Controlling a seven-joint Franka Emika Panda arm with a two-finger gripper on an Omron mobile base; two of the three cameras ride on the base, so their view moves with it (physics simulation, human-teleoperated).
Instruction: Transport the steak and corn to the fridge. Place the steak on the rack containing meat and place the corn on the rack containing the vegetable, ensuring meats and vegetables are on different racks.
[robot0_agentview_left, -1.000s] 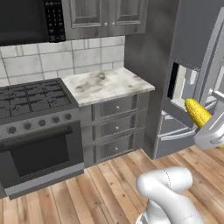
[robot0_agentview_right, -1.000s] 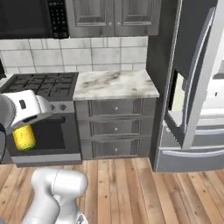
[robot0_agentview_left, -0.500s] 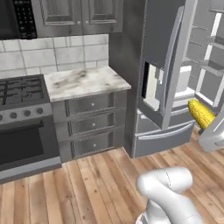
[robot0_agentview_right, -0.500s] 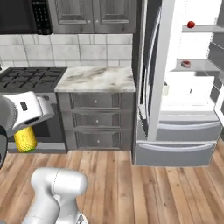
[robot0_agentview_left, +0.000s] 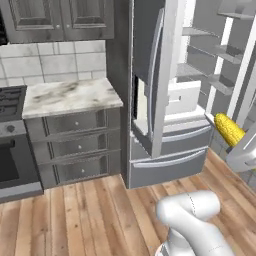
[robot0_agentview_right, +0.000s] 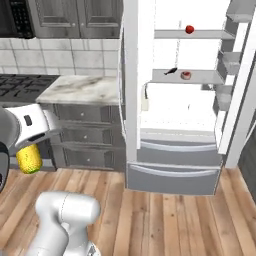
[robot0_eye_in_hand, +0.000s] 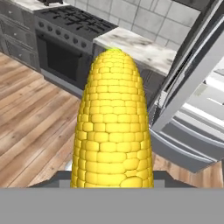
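Your claw (robot0_eye_in_hand: 113, 181) is clamped on the corn (robot0_eye_in_hand: 113, 127), which sticks out in front of it, held above the wood floor (robot0_agentview_right: 165, 220). Ahead, the fridge (robot0_agentview_right: 182, 130) stands with doors swung wide; you can see the vegetable (robot0_agentview_right: 189, 29) on its top shelf and a small reddish item (robot0_agentview_right: 186, 75) one shelf down.

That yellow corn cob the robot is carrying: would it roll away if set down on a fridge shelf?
Probably. The corn is round and tapered, so on a flat shelf it would likely roll in a curve. Its bumpy kernel rows may slow it a little. It looks stiff and holds straight in the gripper.
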